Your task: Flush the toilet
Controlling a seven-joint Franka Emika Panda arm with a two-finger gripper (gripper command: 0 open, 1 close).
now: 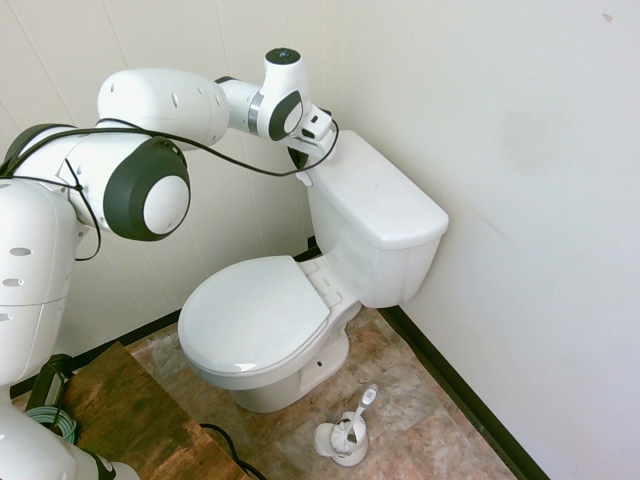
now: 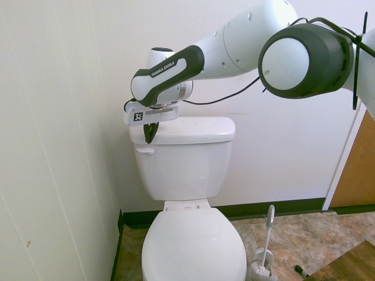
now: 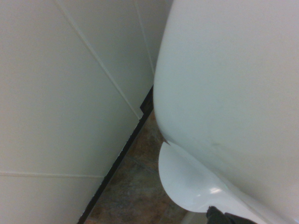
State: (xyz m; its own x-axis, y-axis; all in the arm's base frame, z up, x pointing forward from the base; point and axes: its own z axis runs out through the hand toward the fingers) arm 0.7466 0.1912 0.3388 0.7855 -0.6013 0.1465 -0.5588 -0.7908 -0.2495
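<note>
My gripper (image 2: pixel 150 135) is closed at the front corner of the tank lid, just above the flush lever (image 2: pixel 145 150). The toilet (image 1: pixel 300 300) stands against the wall, its long axis pointing away from the wall.

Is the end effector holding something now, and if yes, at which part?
Nothing: the end effector is shut just above the small white flush lever of the glossy white ceramic toilet.

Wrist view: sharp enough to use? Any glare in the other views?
Wrist view: soft throughout, tank a featureless white, small highlight on the flush lever. First exterior view: window glare on the seat lid. Second exterior view: even, sharp.
</note>
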